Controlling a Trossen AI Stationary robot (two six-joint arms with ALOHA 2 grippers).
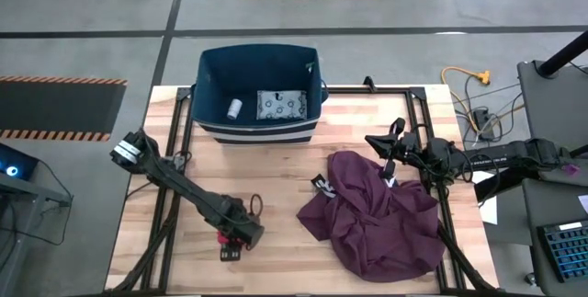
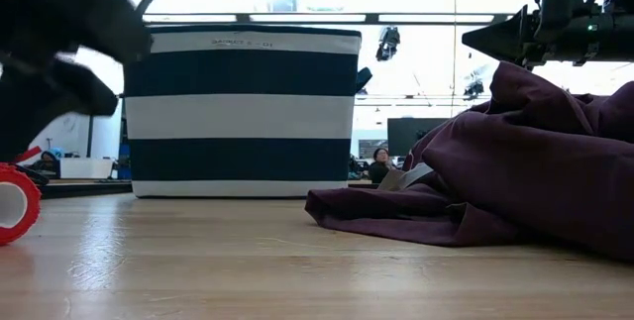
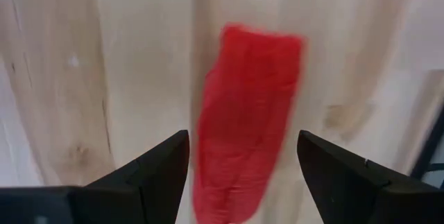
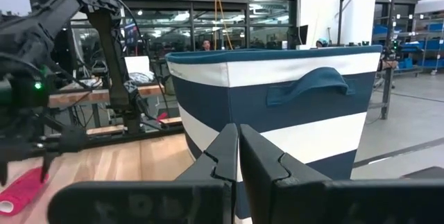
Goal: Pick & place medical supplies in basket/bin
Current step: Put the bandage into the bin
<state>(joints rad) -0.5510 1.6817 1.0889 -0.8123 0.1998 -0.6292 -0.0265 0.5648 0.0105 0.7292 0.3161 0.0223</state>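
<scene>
The small red oblong piece (image 3: pixel 246 141) lies flat on the wood near the table's near edge, also showing as a red roll in the low view (image 2: pixel 14 203). My left gripper (image 3: pixel 243 137) hangs open over it, pointing down, one finger on each long side, with a gap on both. The dark-blue bin (image 1: pixel 259 58) stands at the far edge and holds the pale-blue dotted packet (image 1: pixel 280 106) and one white cylinder (image 1: pixel 234 108). The other cylinder is out of view. My right gripper (image 4: pixel 238 130) is shut, raised over the maroon cloth (image 1: pixel 381 214), pointing toward the bin.
The big maroon cloth (image 2: pixel 515 161) lies heaped on the table's right half, with a small tag (image 1: pixel 322 185) at its left edge. Bare wood (image 1: pixel 266 173) lies between the left gripper and the bin. Black rails run along the table's sides.
</scene>
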